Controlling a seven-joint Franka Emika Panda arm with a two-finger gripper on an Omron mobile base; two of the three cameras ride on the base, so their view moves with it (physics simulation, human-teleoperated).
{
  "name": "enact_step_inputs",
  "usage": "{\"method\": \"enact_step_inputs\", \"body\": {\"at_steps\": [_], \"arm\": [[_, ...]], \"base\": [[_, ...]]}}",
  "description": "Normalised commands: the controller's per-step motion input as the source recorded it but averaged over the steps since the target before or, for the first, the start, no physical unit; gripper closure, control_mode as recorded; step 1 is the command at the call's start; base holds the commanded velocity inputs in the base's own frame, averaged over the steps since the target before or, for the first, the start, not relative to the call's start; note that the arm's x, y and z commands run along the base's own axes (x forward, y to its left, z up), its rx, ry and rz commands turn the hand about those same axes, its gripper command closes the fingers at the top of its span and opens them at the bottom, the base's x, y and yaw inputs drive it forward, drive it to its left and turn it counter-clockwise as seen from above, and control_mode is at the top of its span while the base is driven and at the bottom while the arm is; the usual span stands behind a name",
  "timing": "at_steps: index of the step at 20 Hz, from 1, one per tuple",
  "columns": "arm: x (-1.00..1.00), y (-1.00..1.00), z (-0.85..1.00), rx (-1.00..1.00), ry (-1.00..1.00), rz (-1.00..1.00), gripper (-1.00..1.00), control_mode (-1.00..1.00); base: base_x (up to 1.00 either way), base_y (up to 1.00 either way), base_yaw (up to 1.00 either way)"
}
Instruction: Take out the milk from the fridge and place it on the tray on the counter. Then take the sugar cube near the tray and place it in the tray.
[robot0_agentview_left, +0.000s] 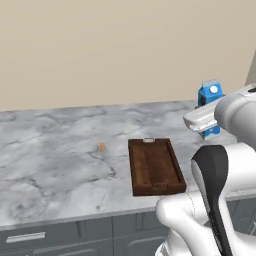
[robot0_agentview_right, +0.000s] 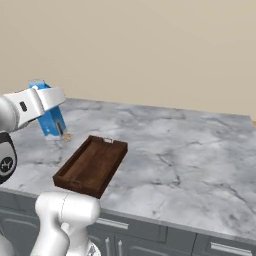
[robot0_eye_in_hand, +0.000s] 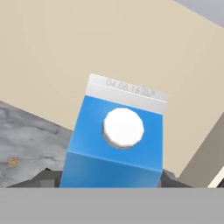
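Seen from the left base camera, at about nine o'clock of the tray (robot0_agentview_left: 155, 167): a tiny tan sugar cube (robot0_agentview_left: 102, 147), sitting alone on the grey marble counter (robot0_agentview_left: 55, 165), well apart from the tray. In the middle, the dark brown tray itself, lying flat near the front edge of the counter, nothing inside. Up at about one o'clock from the tray, the blue milk (robot0_agentview_left: 210, 106), standing up straight, partly hidden behind the white arm. From the hand camera, the milk (robot0_eye_in_hand: 118, 140) very close and big, with a round white cap on its slanted top and a pale strip along the ridge. Down low, two dark fingertips (robot0_eye_in_hand: 47, 178), one on each side of the carton. Gripper (robot0_eye_in_hand: 109, 183) pinching the milk between them. Behind it all, a plain beige wall (robot0_agentview_left: 115, 50).
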Motion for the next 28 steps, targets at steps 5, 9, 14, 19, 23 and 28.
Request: {"method": "enact_step_inputs", "body": {"at_steps": [5, 9, 14, 19, 23, 28], "arm": [[0.0, 0.0, 0.0, 0.0, 0.0, 0.0, 1.0, 1.0], [0.0, 0.0, 0.0, 0.0, 0.0, 0.0, 1.0, 1.0], [0.0, 0.0, 0.0, 0.0, 0.0, 0.0, 1.0, 1.0], [0.0, 0.0, 0.0, 0.0, 0.0, 0.0, 1.0, 1.0], [0.0, 0.0, 0.0, 0.0, 0.0, 0.0, 1.0, 1.0], [0.0, 0.0, 0.0, 0.0, 0.0, 0.0, 1.0, 1.0]], "base": [[0.69, 0.0, 0.0], [-0.36, 0.08, -0.01], [-0.2, 0.03, -0.02], [0.51, 0.22, -0.15], [0.24, 0.43, -0.23], [0.21, 0.33, -0.14]]}}
